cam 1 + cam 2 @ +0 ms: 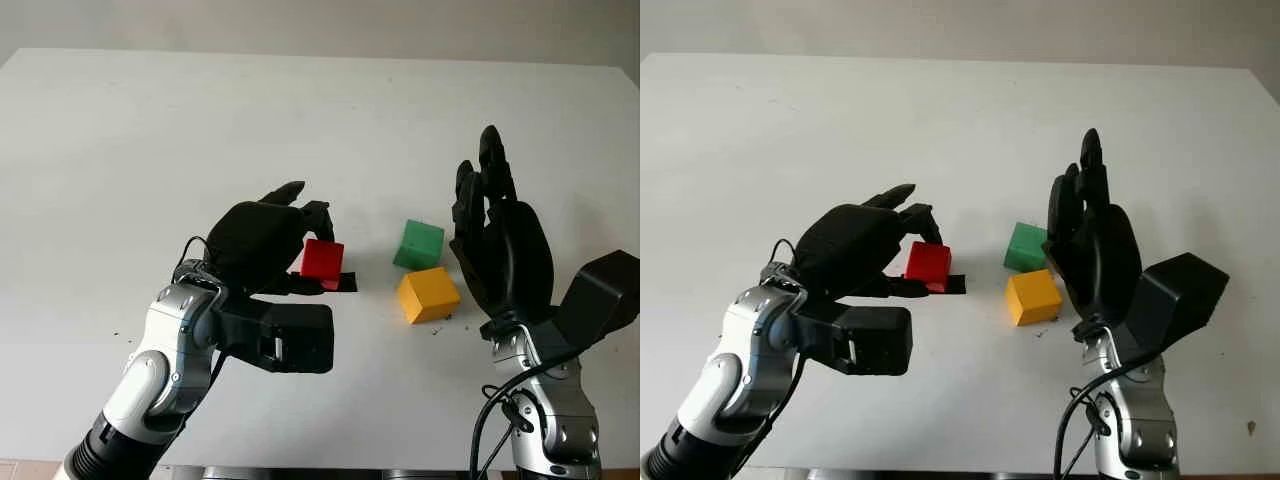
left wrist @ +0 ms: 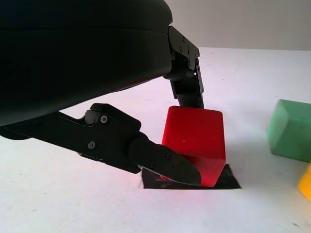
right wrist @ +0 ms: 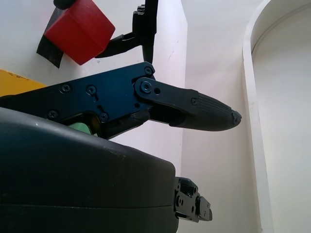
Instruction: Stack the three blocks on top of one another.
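Your left hand (image 1: 262, 243) pinches the red block (image 1: 322, 259), tipped on an edge over black tape (image 1: 345, 283) at the picture's middle. The green block (image 1: 418, 244) and yellow block (image 1: 428, 294) touch, just right. Your right hand (image 1: 505, 245) is open beside them, above the white table (image 1: 200, 130).

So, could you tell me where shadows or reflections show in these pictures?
In the left wrist view the red block throws a red glow on the white table beside the black tape, below the left hand's finger. In the left eye view soft shadows lie under the yellow block, near the open right hand.
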Robot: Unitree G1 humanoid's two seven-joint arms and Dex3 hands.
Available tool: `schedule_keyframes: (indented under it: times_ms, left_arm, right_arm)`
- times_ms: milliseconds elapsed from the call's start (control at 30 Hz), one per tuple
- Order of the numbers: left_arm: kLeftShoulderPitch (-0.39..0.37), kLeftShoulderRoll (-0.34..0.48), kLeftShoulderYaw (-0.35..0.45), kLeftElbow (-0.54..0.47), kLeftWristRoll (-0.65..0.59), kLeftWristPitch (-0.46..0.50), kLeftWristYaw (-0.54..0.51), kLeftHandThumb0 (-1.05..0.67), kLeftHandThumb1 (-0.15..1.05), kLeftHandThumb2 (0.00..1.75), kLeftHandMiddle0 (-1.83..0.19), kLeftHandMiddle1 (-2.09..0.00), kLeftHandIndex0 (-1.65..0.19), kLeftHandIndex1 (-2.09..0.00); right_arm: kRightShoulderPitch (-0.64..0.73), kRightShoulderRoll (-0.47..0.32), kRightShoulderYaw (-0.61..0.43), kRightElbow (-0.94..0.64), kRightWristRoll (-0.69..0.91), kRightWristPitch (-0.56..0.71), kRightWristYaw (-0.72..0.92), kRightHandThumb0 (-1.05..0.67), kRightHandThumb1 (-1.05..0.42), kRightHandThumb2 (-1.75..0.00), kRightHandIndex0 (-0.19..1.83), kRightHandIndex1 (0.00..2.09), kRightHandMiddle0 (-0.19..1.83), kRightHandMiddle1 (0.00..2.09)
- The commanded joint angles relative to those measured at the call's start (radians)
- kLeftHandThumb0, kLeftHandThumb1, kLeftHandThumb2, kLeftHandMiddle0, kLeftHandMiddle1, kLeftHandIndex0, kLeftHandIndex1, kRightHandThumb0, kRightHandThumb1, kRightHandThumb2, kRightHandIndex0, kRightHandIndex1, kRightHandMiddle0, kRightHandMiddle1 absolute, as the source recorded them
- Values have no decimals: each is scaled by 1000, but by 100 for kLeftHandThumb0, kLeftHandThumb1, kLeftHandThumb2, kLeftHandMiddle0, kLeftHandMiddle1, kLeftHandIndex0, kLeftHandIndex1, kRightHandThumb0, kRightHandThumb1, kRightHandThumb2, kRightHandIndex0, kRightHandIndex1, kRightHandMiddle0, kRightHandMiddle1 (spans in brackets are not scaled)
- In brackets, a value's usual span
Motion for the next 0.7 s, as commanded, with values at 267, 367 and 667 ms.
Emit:
schedule_keyframes:
  times_ms: [267,367,667]
  left_arm:
    - [3,-15,-23,-32,32,36,-44,-37,105,12,-5,-6,-23,-156]
    - [7,-15,-28,-34,55,47,-51,-36,105,13,-5,-6,-23,-156]
    - [23,-28,-36,-38,134,73,-35,-44,104,7,1,-4,-18,-167]
  right_arm:
    - [10,-9,-10,-22,4,-10,5,-64,-105,-66,-19,0,-19,0]
    - [12,-11,-8,-26,-5,-7,3,-64,-105,-66,-19,0,-19,0]
    - [13,-9,-12,-24,1,-6,9,-64,-105,-66,-19,0,-19,0]
